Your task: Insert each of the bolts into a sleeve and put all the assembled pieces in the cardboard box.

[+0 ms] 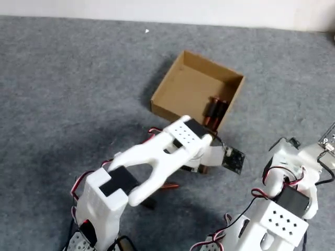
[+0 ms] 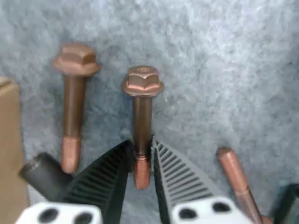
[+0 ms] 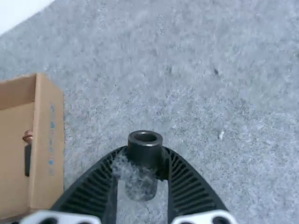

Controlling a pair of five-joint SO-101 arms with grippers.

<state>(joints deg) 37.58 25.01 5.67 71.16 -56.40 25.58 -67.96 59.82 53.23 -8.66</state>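
Left jaws clamped on shank of middle bolt [image 2: 142,93], head free for lifting; right jaws closed around sleeve [image 3: 145,147], bore exposed to receive it; cardboard box [image 1: 196,89] at twelve o'clock.

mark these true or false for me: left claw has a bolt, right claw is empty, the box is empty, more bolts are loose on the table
1. The left claw is shut on a bolt, gripping its shank. True.
2. The right claw is empty. False: it is shut on a dark sleeve, held with its open end up.
3. The cardboard box is empty. False: dark pieces already lie inside, against one wall.
4. More bolts are loose on the table. True: one loose bolt lies on one side of the gripped bolt and another loose bolt on the other side.
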